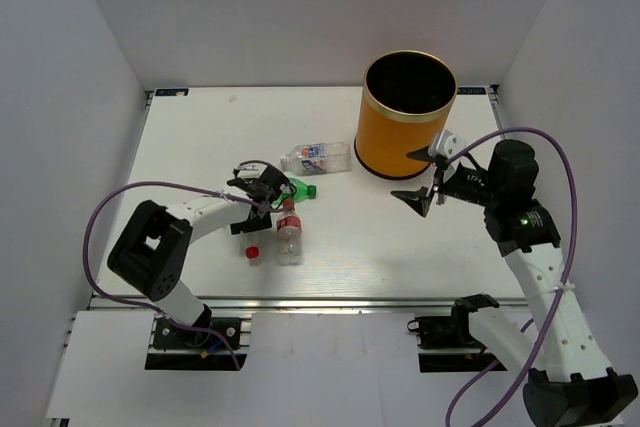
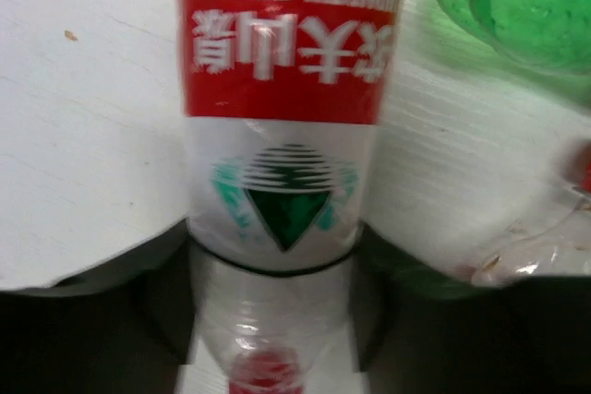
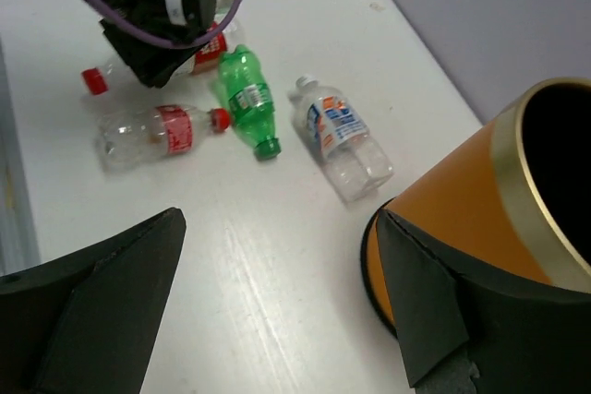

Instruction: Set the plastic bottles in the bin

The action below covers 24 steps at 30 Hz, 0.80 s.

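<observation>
My left gripper point(image 1: 265, 187) is down over the table point(image 1: 190, 137), left of the middle, straddling a clear bottle with a red label point(image 2: 282, 34). That bottle lies lengthways between my fingers point(image 2: 162, 306), with its red cap toward my wrist and its labelled body pointing away. The fingers sit close on either side of its narrow end, but I cannot tell whether they press on it or only stand beside it.

Just beside this one, to its right in my wrist view, lies the green bottle point(image 1: 298, 189). A second red-labelled clear bottle point(image 1: 289, 235) lies near them, toward the near edge of the table. A fourth bottle point(image 1: 316, 157), clear with a blue-and-red label and a white cap, lies on its side farther back, between the green bottle and the bin point(image 1: 400, 142).

The bin stands upright at the back right of the table, orange with a gold rim and a black inside. My right gripper point(image 1: 402, 175) hangs close to the bin's near side, fingers spread wide and holding nothing.
</observation>
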Each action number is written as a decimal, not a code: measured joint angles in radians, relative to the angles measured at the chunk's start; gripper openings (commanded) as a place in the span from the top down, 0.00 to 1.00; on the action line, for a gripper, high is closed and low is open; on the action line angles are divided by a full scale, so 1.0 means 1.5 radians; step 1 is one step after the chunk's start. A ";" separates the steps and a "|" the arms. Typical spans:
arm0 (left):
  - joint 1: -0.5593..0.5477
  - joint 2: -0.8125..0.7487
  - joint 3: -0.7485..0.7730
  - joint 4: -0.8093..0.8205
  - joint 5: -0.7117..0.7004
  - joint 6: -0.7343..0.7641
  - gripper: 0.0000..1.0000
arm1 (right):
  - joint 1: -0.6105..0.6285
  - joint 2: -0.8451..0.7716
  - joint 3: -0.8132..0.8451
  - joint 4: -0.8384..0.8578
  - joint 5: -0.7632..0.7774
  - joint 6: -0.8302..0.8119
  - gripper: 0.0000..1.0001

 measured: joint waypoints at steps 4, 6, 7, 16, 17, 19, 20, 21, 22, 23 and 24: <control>0.002 -0.022 0.000 -0.001 0.019 0.014 0.84 | 0.000 -0.038 -0.019 -0.045 -0.001 -0.004 0.63; -0.002 -0.050 0.002 -0.011 0.028 0.020 0.91 | -0.001 -0.049 -0.030 -0.059 -0.001 0.003 0.89; -0.004 -0.067 0.009 -0.024 0.032 0.024 0.98 | -0.001 -0.052 -0.038 -0.069 -0.001 0.011 0.91; -0.027 -0.257 0.211 -0.076 0.150 0.121 1.00 | -0.001 -0.059 -0.105 -0.093 0.054 0.066 1.00; -0.028 -0.264 0.245 -0.069 0.167 0.138 1.00 | -0.001 -0.063 -0.108 -0.093 0.060 0.070 1.00; -0.029 -0.265 0.314 -0.040 0.218 0.175 1.00 | -0.001 -0.076 -0.112 -0.090 0.070 0.075 1.00; -0.029 -0.256 0.340 -0.023 0.255 0.197 1.00 | -0.001 -0.084 -0.115 -0.090 0.072 0.074 1.00; -0.029 -0.245 0.363 0.002 0.296 0.214 1.00 | -0.001 -0.091 -0.117 -0.090 0.071 0.071 1.00; -0.030 -0.225 0.390 0.029 0.340 0.233 1.00 | -0.001 -0.096 -0.119 -0.092 0.068 0.067 1.00; -0.032 -0.202 0.413 0.063 0.386 0.248 1.00 | -0.001 -0.099 -0.121 -0.094 0.063 0.059 1.00; -0.034 -0.172 0.435 0.095 0.428 0.262 1.00 | -0.001 -0.100 -0.122 -0.102 0.054 0.047 1.00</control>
